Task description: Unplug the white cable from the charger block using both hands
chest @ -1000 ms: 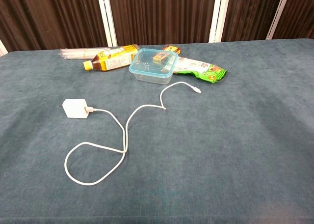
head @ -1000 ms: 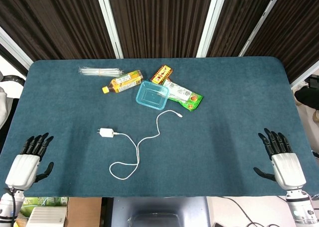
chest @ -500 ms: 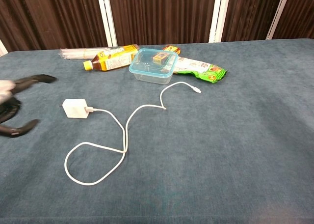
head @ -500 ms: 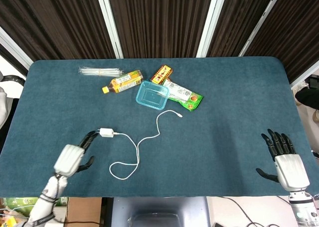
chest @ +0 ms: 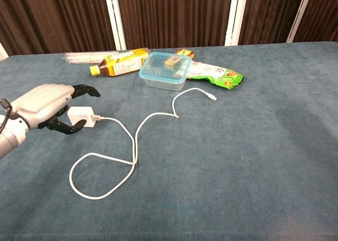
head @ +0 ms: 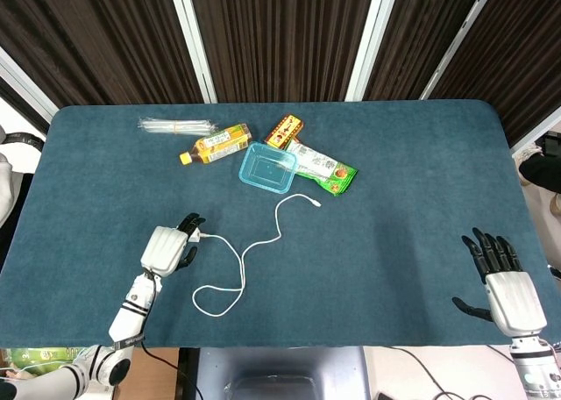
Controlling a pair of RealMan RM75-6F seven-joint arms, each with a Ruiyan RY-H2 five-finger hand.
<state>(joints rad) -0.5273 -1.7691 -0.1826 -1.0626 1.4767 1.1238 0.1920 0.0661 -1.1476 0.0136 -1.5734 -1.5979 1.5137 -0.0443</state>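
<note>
While the unplugging is not yet begun, the holdings lie thus, each placed from the charger block (chest: pixel 80 117).

Table (head: pixel 421 181): blue cloth top, bearing all items.

Left hand (chest: pixel 45 107): at the block's outer side, fingers spread around it; whether they touch cannot be told. Holds nothing. Judged to be closing in to steady the block so the plug can be drawn out. Forearm runs low from the near table edge, palm down.

Right hand (head: pixel 507 290): well apart from the block, at the opposite near corner, fingers apart, empty, palm down.

Plastic tub (chest: pixel 165 70), bottle (chest: pixel 120 62), green packet (chest: pixel 217 73): clustered beyond the block, toward the far edge.

White cable (chest: pixel 134 146): plugged into the block's inner face, looping toward the near edge, then away to a free end near the tub.
</note>
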